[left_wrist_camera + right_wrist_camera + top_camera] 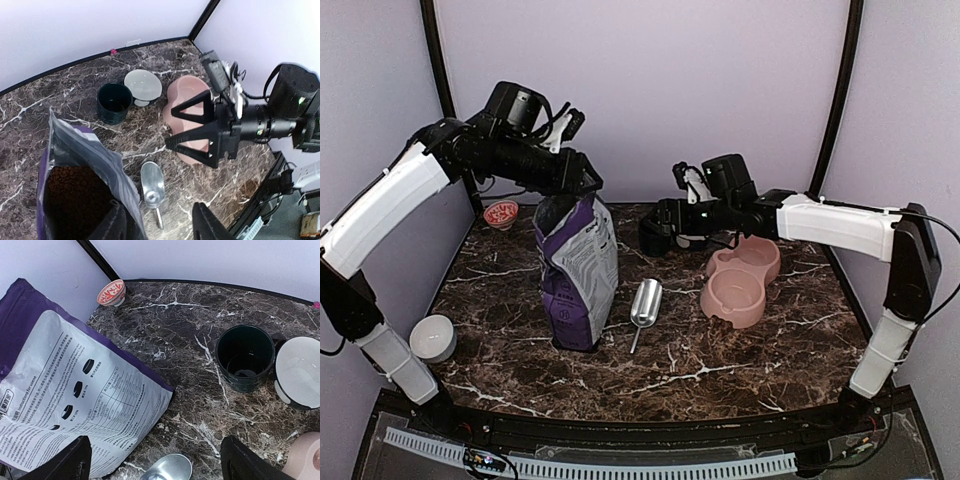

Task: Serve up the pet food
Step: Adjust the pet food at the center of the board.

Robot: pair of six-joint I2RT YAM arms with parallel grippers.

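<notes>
Left pincer [159, 216] apart at open bag's [578, 270] rim; pet food [75, 192] inside. Right pincer [156, 446] apart, empty, above the bench [185, 335].

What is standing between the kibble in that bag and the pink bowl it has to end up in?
The pet food lies deep inside the open bag, so the bag's own wall is the barrier. On the table between the bag and the pink double bowl lies only the metal scoop, low and flat.
</notes>
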